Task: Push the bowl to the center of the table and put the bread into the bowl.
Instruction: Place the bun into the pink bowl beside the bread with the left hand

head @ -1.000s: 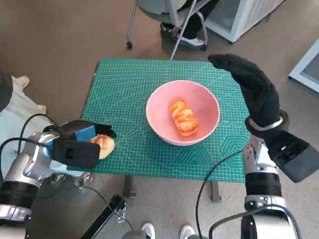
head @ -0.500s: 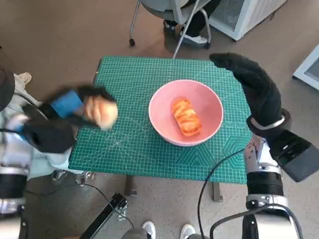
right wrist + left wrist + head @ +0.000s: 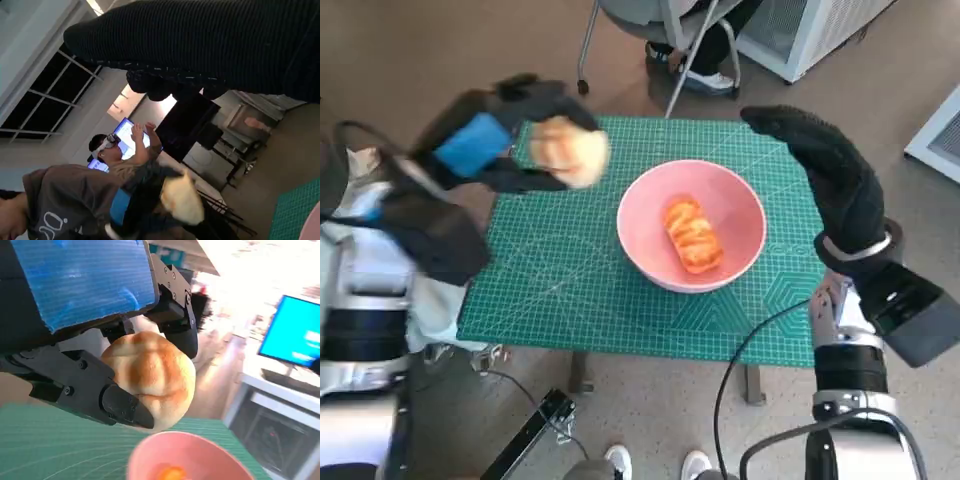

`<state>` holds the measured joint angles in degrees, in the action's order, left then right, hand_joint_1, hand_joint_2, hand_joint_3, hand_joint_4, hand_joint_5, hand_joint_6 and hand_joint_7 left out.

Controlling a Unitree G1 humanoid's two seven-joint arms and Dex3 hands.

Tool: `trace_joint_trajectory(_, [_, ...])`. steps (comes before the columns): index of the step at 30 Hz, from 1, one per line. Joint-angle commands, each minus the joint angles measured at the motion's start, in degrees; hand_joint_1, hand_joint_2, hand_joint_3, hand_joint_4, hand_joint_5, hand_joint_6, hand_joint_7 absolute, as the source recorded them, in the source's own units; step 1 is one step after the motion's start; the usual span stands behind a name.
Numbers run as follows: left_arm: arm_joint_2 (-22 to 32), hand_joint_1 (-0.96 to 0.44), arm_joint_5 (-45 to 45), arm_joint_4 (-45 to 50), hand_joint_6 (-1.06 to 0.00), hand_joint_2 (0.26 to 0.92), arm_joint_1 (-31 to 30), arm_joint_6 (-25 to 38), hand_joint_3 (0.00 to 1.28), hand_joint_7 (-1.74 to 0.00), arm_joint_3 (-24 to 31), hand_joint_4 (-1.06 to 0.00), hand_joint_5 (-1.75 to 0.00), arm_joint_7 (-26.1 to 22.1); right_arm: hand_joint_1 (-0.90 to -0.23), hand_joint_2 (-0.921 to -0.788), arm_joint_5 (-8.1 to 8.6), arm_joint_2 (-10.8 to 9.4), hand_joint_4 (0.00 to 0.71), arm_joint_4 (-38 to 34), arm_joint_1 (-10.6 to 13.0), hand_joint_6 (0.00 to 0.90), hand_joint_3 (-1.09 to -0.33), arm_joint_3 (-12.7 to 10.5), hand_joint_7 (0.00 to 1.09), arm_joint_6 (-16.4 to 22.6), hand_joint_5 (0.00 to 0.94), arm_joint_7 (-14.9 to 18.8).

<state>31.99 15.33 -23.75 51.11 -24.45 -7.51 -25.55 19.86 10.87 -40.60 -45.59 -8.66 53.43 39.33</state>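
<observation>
Now the left hand (image 3: 495,145), gripping the round bread (image 3: 568,150), has risen from the table's (image 3: 580,290) near-left edge to just beside the pink bowl (image 3: 691,226), central and already holding another piece, so release looks next; the right hand (image 3: 830,175) hovers empty, fingers extended.

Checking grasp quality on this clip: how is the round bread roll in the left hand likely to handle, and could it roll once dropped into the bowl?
The bread roll looks soft and light: the left hand holds it aloft between its fingers. Its domed shape could roll, but the pink bowl has raised walls, and the pastry inside should probably limit that.
</observation>
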Motion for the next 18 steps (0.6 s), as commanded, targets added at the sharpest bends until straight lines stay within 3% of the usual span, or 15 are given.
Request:
trace_joint_trajectory(1, [-2.82, 0.0, 2.35, -4.87, -0.67, 0.92, 3.83, -1.74, 0.09, -1.17, -3.05, -0.59, -1.21, 0.68, -0.703, -0.921, -0.41, 0.28, 0.301, -0.38, 1.03, -0.001, -0.744, 0.02, 0.79, -0.09, 0.004, 0.1])
trace_joint_trajectory(4, [-4.48, 0.0, 2.55, -10.1, -0.56, 0.921, 5.65, -2.52, 0.17, -1.29, -4.91, -0.51, -1.29, -0.97, -0.7, -0.921, -0.15, 0.47, 0.302, -0.42, 1.09, -0.001, -0.743, -0.12, 0.79, -0.17, 0.004, 0.26])
trace_joint_trajectory(5, [-4.81, 0.0, 2.61, -11.46, -0.49, 0.908, 6.11, -2.64, 0.19, -1.2, -5.4, -0.45, -1.17, -1.52, -0.7, -0.921, -0.09, 0.52, 0.302, -0.39, 1.12, -0.001, -0.742, -0.15, 0.79, -0.2, 0.004, 0.28])
trace_joint_trajectory(7, [-5.42, -0.02, 3.29, -14.06, -0.4, 0.896, 7.22, -1.03, 0.14, -0.71, -7.0, -0.38, -0.59, -3.84, -0.698, -0.921, 0.03, 0.66, 0.302, -0.21, 1.23, -0.001, -0.741, -0.23, 0.79, -0.33, 0.004, 0.28])
trace_joint_trajectory(10, [-6.07, -0.06, 3.89, -16.35, -0.32, 0.894, 8.63, 0.93, 0.07, -0.34, -8.7, -0.28, -0.19, -7.0, -0.698, -0.921, 0.23, 0.87, 0.302, 0.22, 1.52, -0.001, -0.739, -0.37, 0.79, -0.53, 0.004, 0.28])
trace_joint_trajectory(15, [-7.07, -0.15, 3.5, -16.97, -0.3, 0.891, 9.08, 2.34, 0.03, -0.16, -9.42, -0.21, -0.03, -8.94, -0.693, -0.921, 0.53, 1.3, 0.294, 0.56, 1.92, 0.0, -0.734, -0.67, 0.79, -0.58, 0.001, 0.33])
trace_joint_trajectory(18, [-7.9, -0.2, 3.15, -18.09, -0.31, 0.902, 8.44, 0.0, 0.03, -0.14, -9.1, -0.21, -0.01, -7.06, -0.693, -0.921, 0.57, 1.57, 0.286, 0.57, 2.06, -0.001, -0.731, -0.87, 0.79, -0.38, 0.0, 0.34])
